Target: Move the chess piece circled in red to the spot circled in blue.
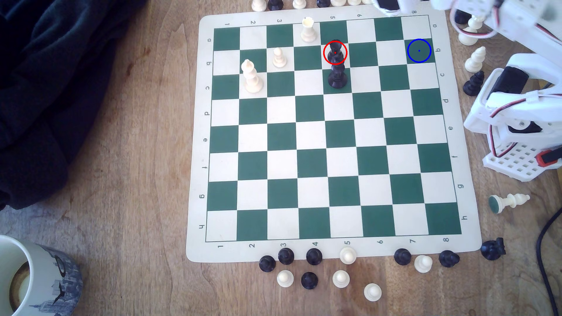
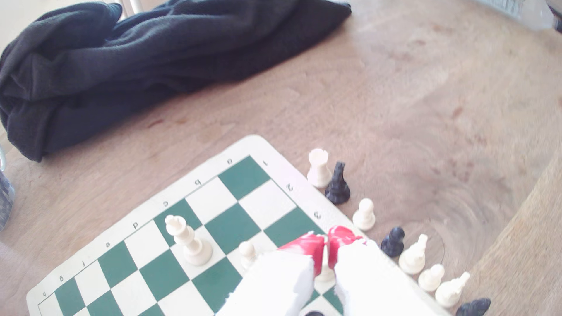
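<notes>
- Black chess piece circled in red [image 1: 335, 52] upright on a cream square in row b, column 5, toward the far edge of the board [image 1: 343, 247].
- Taller black piece [image 1: 337, 76] on the next square nearer, just beside the target. Tops appear to overlap in the exterior view; touching or not, cannot tell.
- Spot circled in blue [image 1: 419, 50] on a dark green square, same row, three columns toward the exterior view's right. Square bare.
- Squares between piece and spot bare as well.
- Arm [image 1: 514, 91] over the desk [image 1: 137, 182] off the board's right edge in the exterior view, its forward end reaching over the far board edge.
- Red-tipped fingers [image 2: 307, 247] narrow, only a slit between them, holding nothing. Well apart from the target.
- Cream rook [image 1: 308, 30] in the far row, glimpsed through the slit in the wrist view, not gripped.
- Step in hand, as judged: approach, before any grasp. Nothing of the transfer done yet.
- Next move calls for: fingers spread wide, then brought over column 5 and lowered around the target's upper body.
- Entry best from the far side or from straight above, to stay off the taller neighbour.
- Risk: a low or slanted descent tipping the tall piece or the rook.
</notes>
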Controlling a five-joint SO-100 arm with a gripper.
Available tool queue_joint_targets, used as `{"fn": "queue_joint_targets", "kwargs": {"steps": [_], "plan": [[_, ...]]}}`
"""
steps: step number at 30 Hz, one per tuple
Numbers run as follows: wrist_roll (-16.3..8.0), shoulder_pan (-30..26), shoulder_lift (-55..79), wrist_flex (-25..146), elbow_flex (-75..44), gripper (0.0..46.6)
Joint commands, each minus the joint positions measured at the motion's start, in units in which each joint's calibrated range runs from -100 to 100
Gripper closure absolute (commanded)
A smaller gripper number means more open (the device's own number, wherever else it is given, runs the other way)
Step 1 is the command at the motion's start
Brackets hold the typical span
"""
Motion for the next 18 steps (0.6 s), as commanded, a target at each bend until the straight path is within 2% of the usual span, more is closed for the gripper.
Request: {"fn": "queue_joint_targets", "kwargs": {"steps": [1, 2, 7, 9, 12, 18], "plan": [[-4.3, 0.8, 10.4, 11.3, -16.5, 46.4], [-6.1, 0.8, 15.8, 17.4, -23.4, 44.4], [-9.2, 1.1, 28.2, 29.4, -41.4, 42.0], [-9.5, 0.9, 30.1, 30.2, -43.0, 41.4], [-10.9, 1.1, 35.0, 31.6, -45.0, 32.3], [-10.5, 2.2, 42.0, 32.6, -44.7, 30.4]]}}
